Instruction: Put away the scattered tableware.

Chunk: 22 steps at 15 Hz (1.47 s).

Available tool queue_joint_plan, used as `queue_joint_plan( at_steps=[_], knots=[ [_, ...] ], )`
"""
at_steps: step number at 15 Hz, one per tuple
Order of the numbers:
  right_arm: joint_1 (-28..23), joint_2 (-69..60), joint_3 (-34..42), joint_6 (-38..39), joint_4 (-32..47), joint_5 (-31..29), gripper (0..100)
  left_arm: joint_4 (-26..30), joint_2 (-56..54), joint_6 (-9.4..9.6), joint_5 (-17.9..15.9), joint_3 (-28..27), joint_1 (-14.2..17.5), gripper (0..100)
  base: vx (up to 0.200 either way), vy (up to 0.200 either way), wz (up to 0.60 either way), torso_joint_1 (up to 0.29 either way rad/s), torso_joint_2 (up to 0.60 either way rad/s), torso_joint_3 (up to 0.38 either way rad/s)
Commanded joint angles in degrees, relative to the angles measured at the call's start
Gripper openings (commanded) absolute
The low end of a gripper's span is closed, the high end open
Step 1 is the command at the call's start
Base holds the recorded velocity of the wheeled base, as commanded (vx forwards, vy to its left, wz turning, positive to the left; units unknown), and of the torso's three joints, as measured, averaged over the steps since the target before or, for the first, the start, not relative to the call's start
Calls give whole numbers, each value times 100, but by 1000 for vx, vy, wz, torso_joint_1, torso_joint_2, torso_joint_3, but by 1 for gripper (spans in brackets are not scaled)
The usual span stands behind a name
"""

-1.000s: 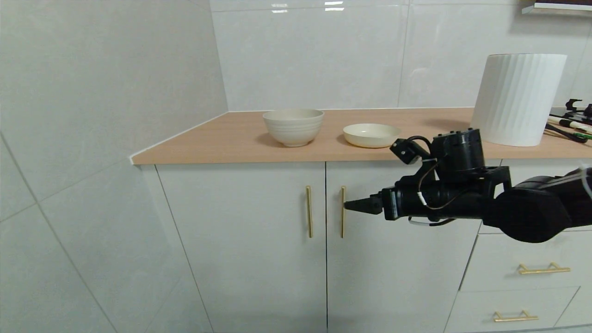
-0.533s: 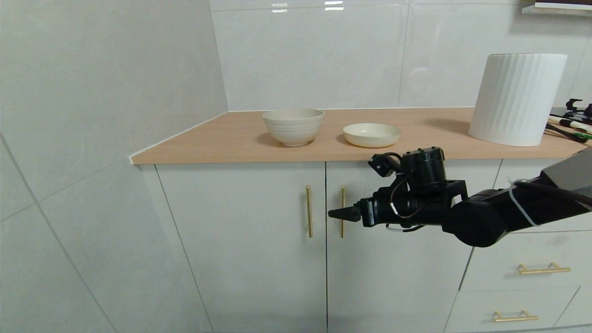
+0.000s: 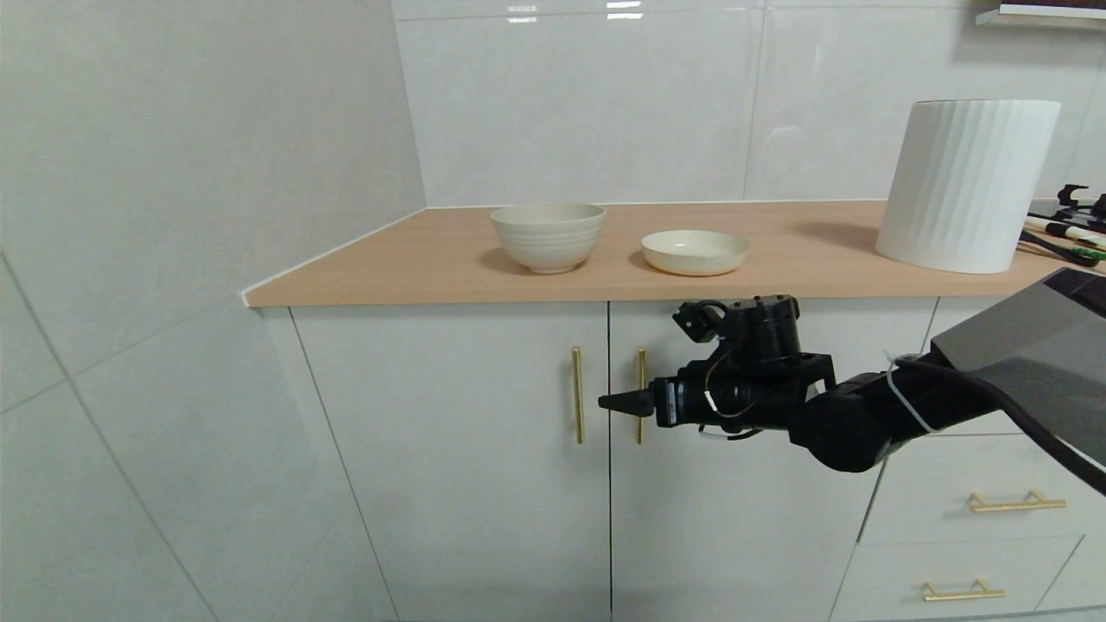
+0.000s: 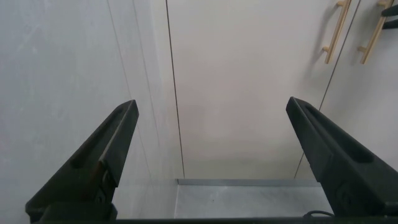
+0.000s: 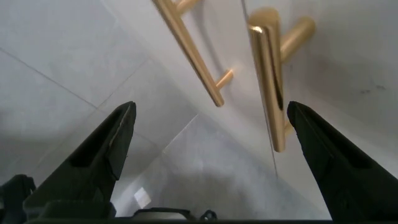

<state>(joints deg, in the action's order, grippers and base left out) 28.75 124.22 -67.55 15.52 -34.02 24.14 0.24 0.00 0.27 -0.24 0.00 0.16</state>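
1. Black left gripper first: it hangs down low, facing the bottom of the left cabinet door and the tiled wall beside it. Its fingers are spread wide with nothing in them.
2. Up on the wooden countertop, toward the left end, the ribbed beige bowl sits upright. It looks rigid and smooth-glazed, so probably slick and chippable. I'd pinch the rim wall, one finger inside and one outside.
3. Both doors below are shut. The right gripper hovers at the seam between the two gold handles, left handle and right handle. It's wide open and empty, and I can't tell if it touches either handle. My guess is that opening the cabinet comes first, since nothing's put away yet.
4. Just right of the bowl, not touching it, is the shallow cream dish. It's light, with a low lip, so it's awkward to get under. I'd grab the edge and go gently.
5. Further right stands a tall white ribbed canister, with some utensils at the far edge.
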Motion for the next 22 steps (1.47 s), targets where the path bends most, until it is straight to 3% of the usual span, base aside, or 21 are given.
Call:
queue_joint_plan(
  at_steps=[1,7,19,22],
  knots=[
    [26,58,-13,57,-43,3,100,2,0,0,-2,0,-7,100,0,0,0,0,0,0],
    [140,269,5,311,-465,3,100,2,0,0,-2,0,2,100,0,0,0,0,0,0],
    [298,85,330,487,-465,65,100,2,0,0,7,0,2,100,0,0,0,0,0,0],
    [290,-320,822,478,-465,689,100,2,0,0,-2,0,2,100,0,0,0,0,0,0]
  ],
)
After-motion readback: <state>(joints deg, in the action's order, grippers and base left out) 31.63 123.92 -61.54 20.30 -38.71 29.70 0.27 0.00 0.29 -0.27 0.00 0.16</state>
